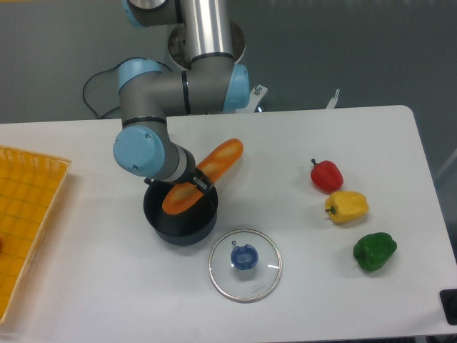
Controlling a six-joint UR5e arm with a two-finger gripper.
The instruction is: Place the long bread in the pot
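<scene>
The long bread [207, 171] is an orange-brown loaf lying tilted across the dark pot [180, 214]. Its lower left end sits inside the pot and its upper right end sticks out past the rim. My gripper [197, 179] is at the loaf's middle, just above the pot's far rim, by the bread. The arm's blue wrist joint hides most of the gripper, so I cannot make out whether the jaws still clamp the loaf. The pot's handle is hidden.
A round glass lid with a blue knob [245, 256] lies just right of and in front of the pot. Red [326, 175], yellow [347, 207] and green [374, 251] peppers sit at the right. A yellow tray [25, 214] is at the left edge.
</scene>
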